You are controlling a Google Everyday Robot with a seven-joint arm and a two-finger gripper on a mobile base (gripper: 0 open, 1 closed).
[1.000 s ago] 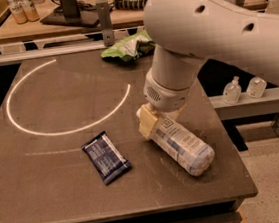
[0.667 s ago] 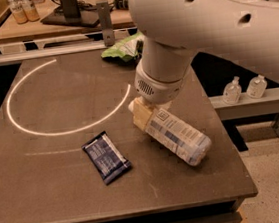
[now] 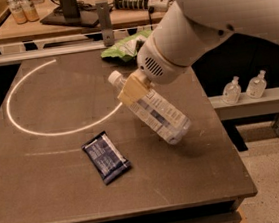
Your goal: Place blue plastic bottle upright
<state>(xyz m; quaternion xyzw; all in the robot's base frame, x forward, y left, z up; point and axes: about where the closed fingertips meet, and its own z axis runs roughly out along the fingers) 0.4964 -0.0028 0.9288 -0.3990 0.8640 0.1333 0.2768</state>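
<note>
So the gripper (image 3: pixel 134 89) is over the right half of the table (image 3: pixel 40 210), clamped on the blue plastic bottle (image 3: pixel 160 116) just below its white cap (image 3: pixel 115 77). Only 1 tan finger (image 3: pixel 135 86) shows from this side, but the bottle hangs tilted off it, so I'd call that a closed hold on the shoulder.

The bit that matters: the long axis runs from the cap at about 10 o'clock down to the base at about 4 o'clock. The base sits low near the tabletop, and I can't tell if it's touching. To stand it up, the cap end needs to swing over the base, toward 4 o'clock, pivoting around that bottom corner.

Compared with 1 second ago, the bottle was lying flat on the table with the gripper at the neck end. Now the cap end is lifted and the whole thing is slanted.

The dark blue snack packet (image 3: pixel 107 158) lies at roughly 8 o'clock from the bottle, apart from it, so it shouldn't interfere.
</note>
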